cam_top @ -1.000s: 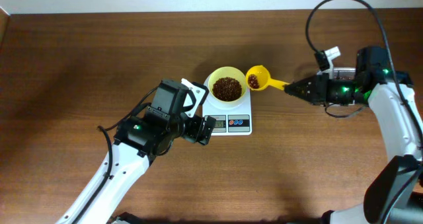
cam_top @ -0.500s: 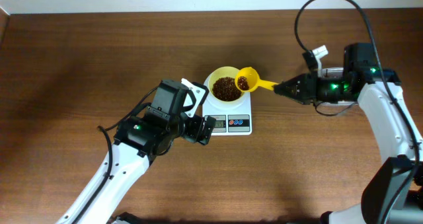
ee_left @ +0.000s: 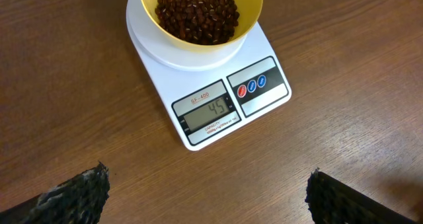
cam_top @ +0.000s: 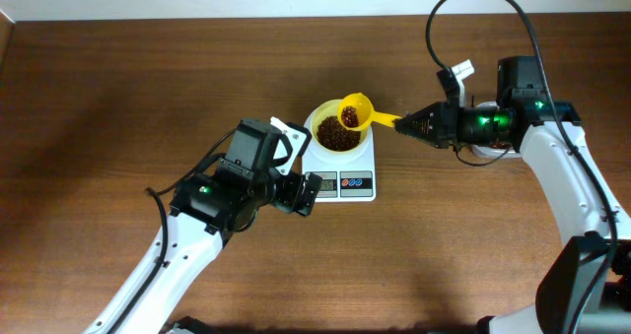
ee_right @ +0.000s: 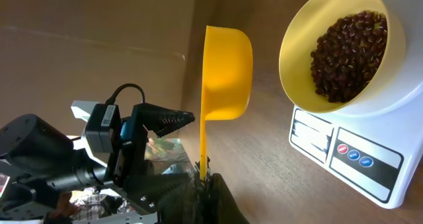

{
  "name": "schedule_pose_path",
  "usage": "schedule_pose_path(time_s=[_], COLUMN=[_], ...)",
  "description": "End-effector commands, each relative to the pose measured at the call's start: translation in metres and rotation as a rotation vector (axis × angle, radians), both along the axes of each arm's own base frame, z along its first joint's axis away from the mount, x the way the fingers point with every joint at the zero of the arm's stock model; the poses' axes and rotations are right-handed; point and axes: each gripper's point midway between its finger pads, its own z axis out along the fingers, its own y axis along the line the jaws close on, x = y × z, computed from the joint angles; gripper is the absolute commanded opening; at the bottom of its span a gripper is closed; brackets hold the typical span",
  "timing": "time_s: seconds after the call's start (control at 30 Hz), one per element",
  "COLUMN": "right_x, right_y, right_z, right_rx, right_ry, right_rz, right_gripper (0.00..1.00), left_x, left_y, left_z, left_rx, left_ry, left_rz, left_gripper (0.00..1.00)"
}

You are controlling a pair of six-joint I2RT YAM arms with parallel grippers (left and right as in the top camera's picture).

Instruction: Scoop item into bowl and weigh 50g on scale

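Note:
The pale-yellow bowl (cam_top: pixel 320 117) stands on the white scale (cam_top: pixel 363 159) and holds a heap of dark reddish-brown beans (cam_top: pixel 338 135). My right gripper (cam_top: pixel 404 124) is shut on the handle of a yellow scoop (cam_top: pixel 356 112). The scoop's cup holds a few beans and hangs over the bowl's right rim. In the right wrist view the scoop (ee_right: pixel 225 72) is seen from its side, next to the bowl (ee_right: pixel 297 59). My left gripper (ee_left: pixel 206 178) is open over bare wood in front of the scale (ee_left: pixel 165 78), whose display (ee_left: pixel 210 110) reads 45.
The left arm's body (cam_top: pixel 237 176) lies close to the scale's left front corner. A black cable (cam_top: pixel 463 4) loops above the right arm. The table's back edge (cam_top: pixel 197 19) meets a pale wall. Red and blue buttons (ee_left: pixel 253 85) sit on the scale's front strip.
My right gripper has carried the scoop leftward, from beside the bowl to over its right rim. The left arm has not moved.

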Motion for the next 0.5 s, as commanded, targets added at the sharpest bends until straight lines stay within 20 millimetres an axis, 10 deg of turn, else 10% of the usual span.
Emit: schedule_pose_path(time_s=[0.0, 0.47], right_x=[-0.001, 0.022], right_y=[0.005, -0.006], right_z=[0.001, -0.015], right_rx=[0.022, -0.124], right_ry=[-0.003, -0.089], right_rz=[0.02, -0.051], right_gripper=[0.04, 0.04], left_x=[-0.001, -0.001], left_y=[0.0, 0.0], left_z=[0.0, 0.0], left_rx=[0.001, 0.001], left_ry=[-0.003, -0.003], left_rz=[0.005, 0.005], left_gripper=[0.99, 0.99])
